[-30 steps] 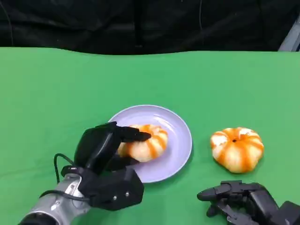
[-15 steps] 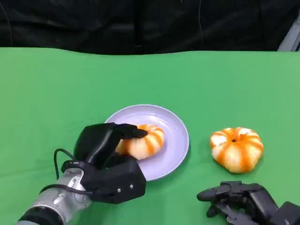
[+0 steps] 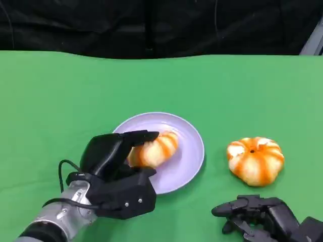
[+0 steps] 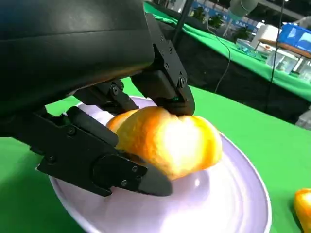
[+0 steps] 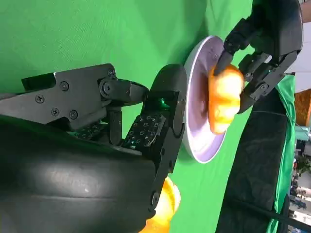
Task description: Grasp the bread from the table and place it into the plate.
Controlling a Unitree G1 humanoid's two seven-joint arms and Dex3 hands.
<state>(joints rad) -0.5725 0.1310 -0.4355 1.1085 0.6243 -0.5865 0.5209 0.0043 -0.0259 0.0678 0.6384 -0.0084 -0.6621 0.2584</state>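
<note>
One robot hand (image 3: 117, 160) grips bread (image 3: 155, 147) over plate (image 3: 186, 151).

The plate (image 3: 189, 151) by the left hand (image 3: 113, 169) looks smooth, glossy lilac. The bread (image 3: 154, 148) in its fingers has a soft, glazed crust. The hand's shell is matt black plastic; the tablecloth (image 3: 60, 101) matt green.

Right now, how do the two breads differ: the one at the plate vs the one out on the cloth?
The bread at the plate lies over the lavender plate, while the other bread sits on the green cloth, apart from the plate. The first is held in the left hand; the second is free, with the right hand resting near it. The first is partly hidden by fingers; the second shows whole. Both are round, with orange and cream stripes.
</note>
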